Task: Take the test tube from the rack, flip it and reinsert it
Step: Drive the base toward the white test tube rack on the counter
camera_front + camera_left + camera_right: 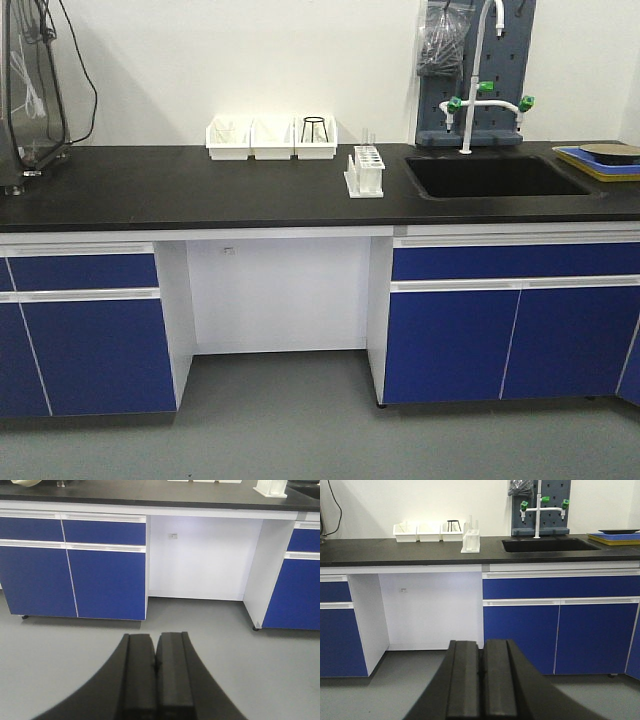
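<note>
The white rack [366, 172] stands on the black counter just left of the sink; it also shows in the right wrist view [470, 541] and at the top right of the left wrist view [270, 487]. Slim clear test tubes [470, 523] stand upright in it, faint against the wall. My left gripper [156, 639] is shut and empty, at about counter height, far from the counter. My right gripper [484, 646] is shut and empty, a little above counter height and far in front of the cabinets. Neither gripper shows in the front view.
Three white bins [271, 138] sit at the counter's back, one holding a black wire stand [314, 129]. A sink [492, 176] with a white tap [478, 70] lies right of the rack. A blue tray [603, 160] is far right. Equipment [30, 90] stands far left.
</note>
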